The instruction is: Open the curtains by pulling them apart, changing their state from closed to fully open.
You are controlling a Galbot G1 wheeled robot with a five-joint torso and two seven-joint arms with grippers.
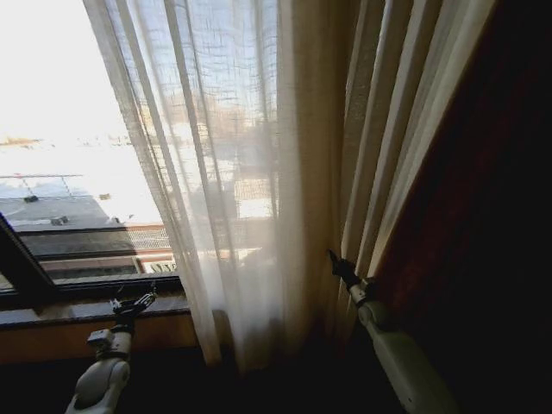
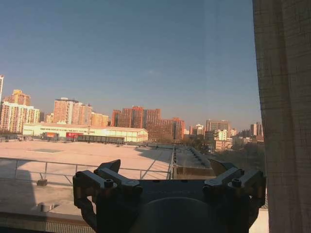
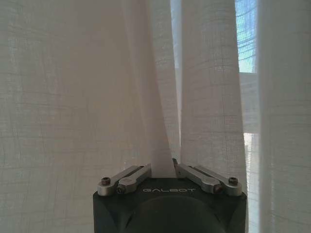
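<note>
Two tools are counted: the left tool (image 1: 134, 304) by the window sill (image 1: 52, 312), its fingers spread apart, and the right tool (image 1: 332, 257) pinched onto a fold of the sheer curtains (image 1: 233, 172). One dark drape (image 1: 483, 216) hangs at the right. One window (image 1: 60, 129) lies behind, with one sill below it.

A dark red drape (image 1: 483, 198) hangs beside the window sill (image 1: 60, 310).
</note>
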